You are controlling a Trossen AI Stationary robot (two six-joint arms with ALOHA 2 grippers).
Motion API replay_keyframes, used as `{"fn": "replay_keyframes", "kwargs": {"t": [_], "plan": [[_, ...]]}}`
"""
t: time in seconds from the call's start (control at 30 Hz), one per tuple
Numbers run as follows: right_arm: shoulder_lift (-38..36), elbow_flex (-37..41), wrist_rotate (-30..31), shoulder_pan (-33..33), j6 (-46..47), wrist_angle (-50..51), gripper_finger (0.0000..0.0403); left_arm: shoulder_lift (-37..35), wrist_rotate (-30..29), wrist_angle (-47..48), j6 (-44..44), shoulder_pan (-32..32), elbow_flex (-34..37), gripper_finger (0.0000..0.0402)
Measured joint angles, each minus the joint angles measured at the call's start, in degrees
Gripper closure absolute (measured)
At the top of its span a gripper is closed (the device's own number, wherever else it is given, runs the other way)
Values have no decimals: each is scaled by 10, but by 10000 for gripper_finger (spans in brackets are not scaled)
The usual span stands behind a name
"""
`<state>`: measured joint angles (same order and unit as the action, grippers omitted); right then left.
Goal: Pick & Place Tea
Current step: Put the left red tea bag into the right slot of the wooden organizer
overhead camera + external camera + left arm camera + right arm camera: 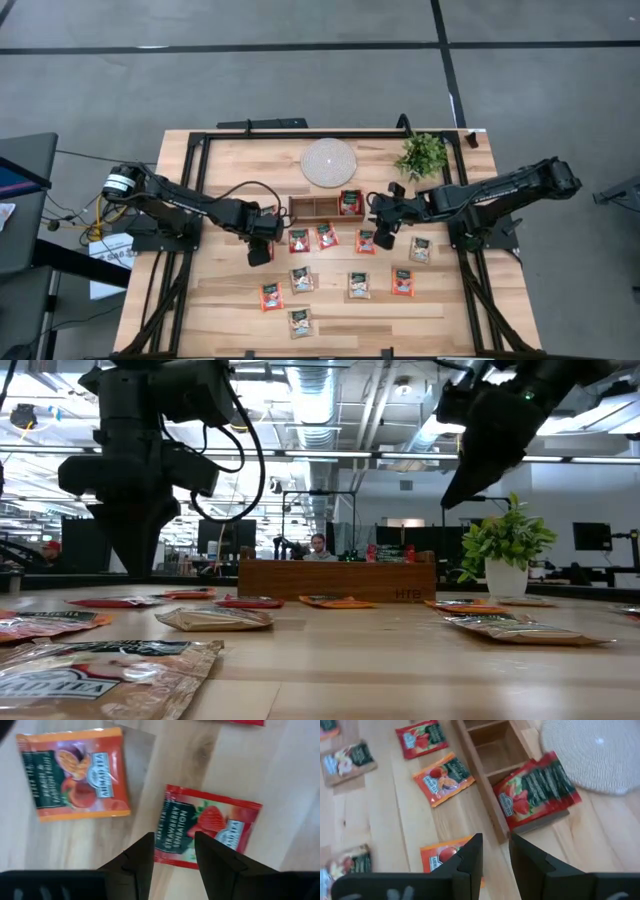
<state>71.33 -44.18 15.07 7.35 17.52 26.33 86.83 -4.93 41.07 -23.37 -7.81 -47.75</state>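
**Both hands poised over the sachets**

At centre-left of the high view, the left hand [259,252] hovers with fingers apart over a strawberry sachet [206,832], probably lining up a pick. Mid-frame, more sachets [302,279] lie flat on the desk [230,160] below the tray [325,206], whose right compartment already holds some [350,200]. Right of centre, the right hand [381,238], fingers apart and empty, hangs above another sachet [365,241].

Eleven tea sachets [360,285] lie loose on one wooden table [440,300], with a small overlapping stack of red ones in the tray's right compartment, number unclear. One three-compartment wooden tray [312,207], one round white disc [329,161], one potted plant [422,154], two robot arms.
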Motion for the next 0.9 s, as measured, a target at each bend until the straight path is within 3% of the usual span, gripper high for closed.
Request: {"fn": "replay_keyframes", "kwargs": {"t": [0.4, 0.9], "plan": [[0, 0, -46, -31, 37, -2, 317, 0, -1, -14, 39, 19, 19, 269], [0, 0, -47, -29, 48, -32, 317, -2, 7, -71, 20, 18, 71, 269]]}}
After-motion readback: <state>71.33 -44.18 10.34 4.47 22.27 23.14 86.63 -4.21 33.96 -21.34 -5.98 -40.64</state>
